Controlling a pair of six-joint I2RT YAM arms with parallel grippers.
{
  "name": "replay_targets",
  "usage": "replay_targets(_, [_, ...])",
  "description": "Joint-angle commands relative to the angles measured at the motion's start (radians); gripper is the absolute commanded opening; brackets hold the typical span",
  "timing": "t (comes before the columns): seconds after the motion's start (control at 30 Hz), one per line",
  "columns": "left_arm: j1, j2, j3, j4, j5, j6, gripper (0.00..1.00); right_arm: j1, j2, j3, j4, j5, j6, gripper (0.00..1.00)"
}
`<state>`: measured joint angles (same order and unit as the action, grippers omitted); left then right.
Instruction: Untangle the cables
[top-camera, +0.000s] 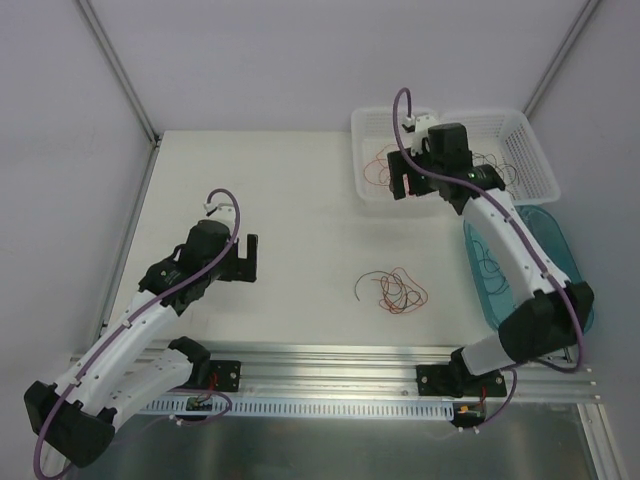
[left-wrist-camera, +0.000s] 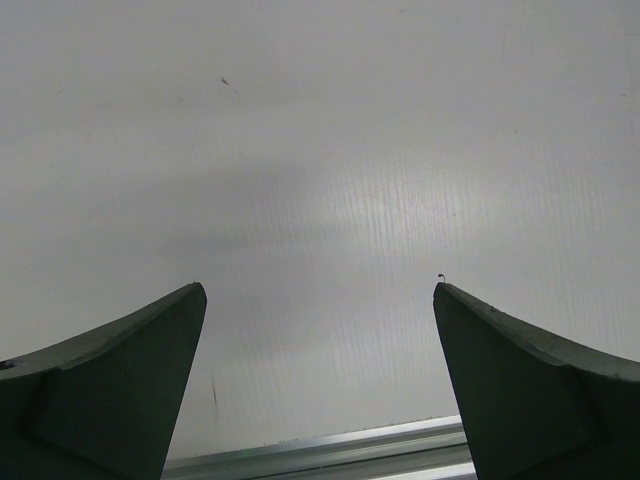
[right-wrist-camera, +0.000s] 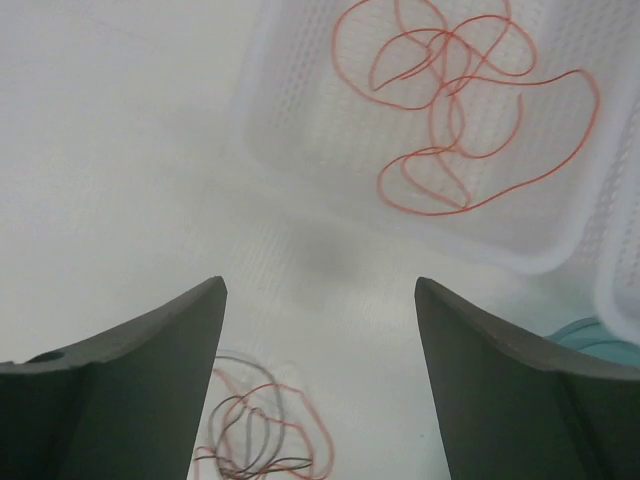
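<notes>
A loose tangle of thin red-orange and dark cables (top-camera: 395, 290) lies on the white table in front of the arms, and it shows at the bottom of the right wrist view as the tangle (right-wrist-camera: 255, 435). A curly red cable (right-wrist-camera: 460, 100) lies in a white basket (right-wrist-camera: 258, 100), the left one at the back right (top-camera: 356, 150). My right gripper (top-camera: 405, 190) hangs over that basket's near edge, open and empty (right-wrist-camera: 320, 290). My left gripper (top-camera: 248, 258) is open over bare table (left-wrist-camera: 320, 290), well to the left of the tangle.
A second white basket (top-camera: 530, 150) beside the first holds dark strands. A teal tray (top-camera: 555, 245) at the right, partly under the right arm, holds more dark strands. An aluminium rail (top-camera: 330, 365) runs along the near edge. Grey walls enclose the table.
</notes>
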<state>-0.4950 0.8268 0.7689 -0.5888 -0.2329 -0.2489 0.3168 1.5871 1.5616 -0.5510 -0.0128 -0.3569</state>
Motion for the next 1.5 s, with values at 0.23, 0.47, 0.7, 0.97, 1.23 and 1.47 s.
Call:
replay_targets(0.23, [0.013, 0.011, -0.003, 0.01, 0.151, 0.011, 0.99, 0.156, -0.482, -0.676, 0.062, 0.045, 0.401, 0.8])
replay_targets(0.47, [0.01, 0.046, -0.005, 0.033, 0.312, -0.024, 0.99, 0.174, -0.648, -0.931, 0.12, 0.1, 0.504, 0.73])
replay_targets(0.7, [-0.138, 0.112, 0.004, 0.087, 0.282, -0.144, 0.99, 0.177, -0.613, -1.023, 0.233, 0.065, 0.553, 0.61])
replay_targets(0.97, [-0.344, 0.267, 0.038, 0.173, 0.199, -0.28, 0.99, 0.261, -0.477, -1.063, 0.35, 0.063, 0.584, 0.44])
replay_targets(1.23, [-0.442, 0.429, 0.102, 0.319, 0.17, -0.357, 0.99, 0.34, -0.605, -1.049, 0.277, 0.148, 0.562, 0.01])
replay_targets(1.47, [-0.467, 0.648, 0.236, 0.489, 0.214, -0.385, 0.99, 0.343, -0.794, -1.046, 0.201, 0.094, 0.503, 0.01])
